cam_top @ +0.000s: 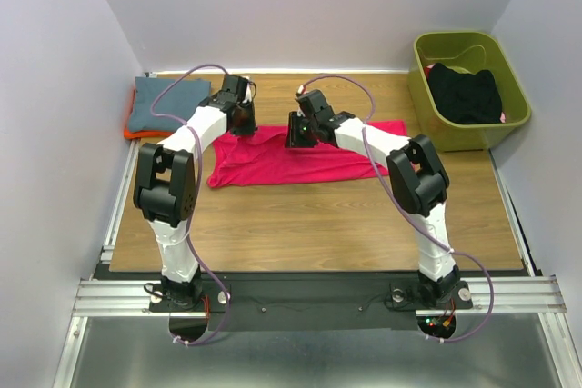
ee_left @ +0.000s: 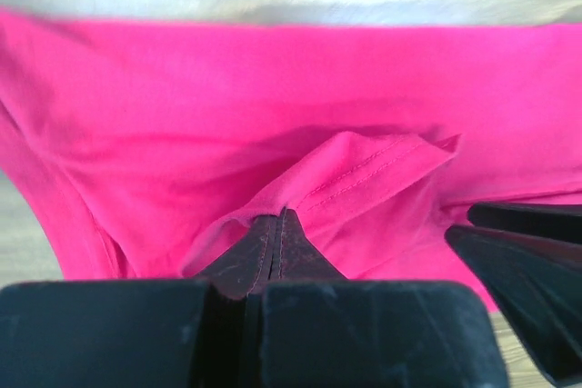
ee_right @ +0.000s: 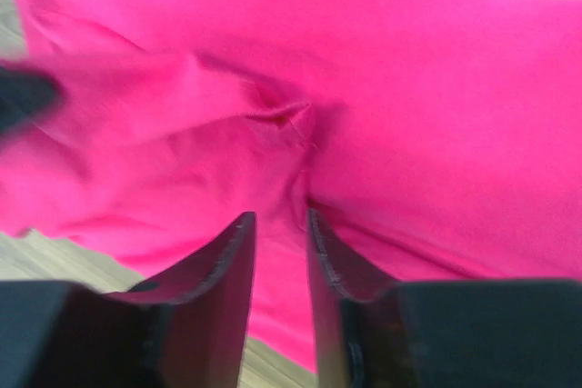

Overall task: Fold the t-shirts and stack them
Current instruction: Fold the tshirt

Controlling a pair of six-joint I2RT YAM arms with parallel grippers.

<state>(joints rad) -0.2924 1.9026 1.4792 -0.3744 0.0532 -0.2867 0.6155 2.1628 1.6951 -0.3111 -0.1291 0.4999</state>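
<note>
My left end effector (ee_left: 277, 222) clamps the pink t-shirt (cam_top: 309, 163) by its hem. My right end effector (ee_right: 280, 224) stands parted, gripping nothing, and I judge it needs a matching pinch before folding.

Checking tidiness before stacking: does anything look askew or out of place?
The pink t-shirt lies rumpled and skewed on the table, its left end sagging toward the near edge. The left gripper pinches a raised fold of it. Nothing looks spilled or damaged.
</note>
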